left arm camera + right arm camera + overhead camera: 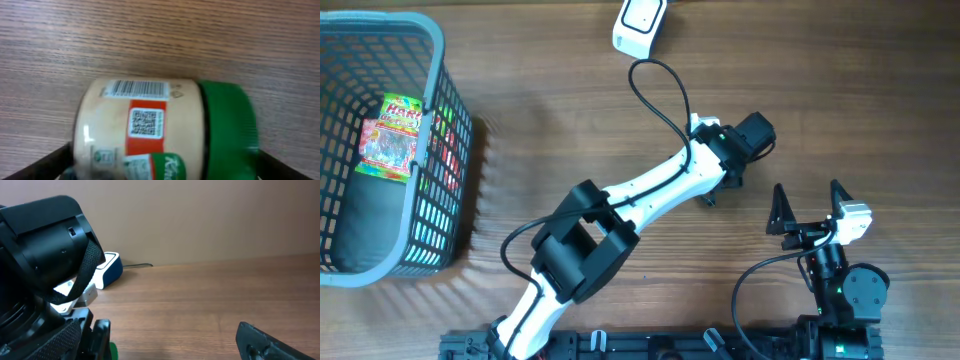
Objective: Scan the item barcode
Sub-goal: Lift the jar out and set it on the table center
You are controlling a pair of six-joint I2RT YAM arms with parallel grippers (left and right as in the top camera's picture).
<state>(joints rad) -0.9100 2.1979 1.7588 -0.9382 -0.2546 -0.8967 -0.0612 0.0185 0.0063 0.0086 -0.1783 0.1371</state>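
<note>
- A cream-coloured jar (150, 130) with a red-and-green label and a green screw lid (227, 130) lies on its side on the brown wooden tabletop (570, 110), near the middle. In the left wrist view the lid points right.
- Its black-and-white barcode (139, 88) runs along the upper curve of the jar and is uncovered, so the jar seems to have been turned for reading.
- The left end effector (167, 164) straddles the jar, with one dark finger at the base and one at the lid. The fingers are set wide, but it cannot be told whether they pinch the jar or merely flank it.
- From overhead, the left arm's wrist hides the jar completely.
- A white handheld scanner (640, 25) with a black cable rests at the far edge, well apart from the jar. The two probably have to be brought together before a scan.
- The right end effector (810, 210) hovers at the near right, fingers spread wide and empty, probably free to fetch the scanner.
- A blue-grey plastic mesh basket (430, 60) at the far left holds a colourful sweet bag (392, 135). It is likely the bin for items.
</note>
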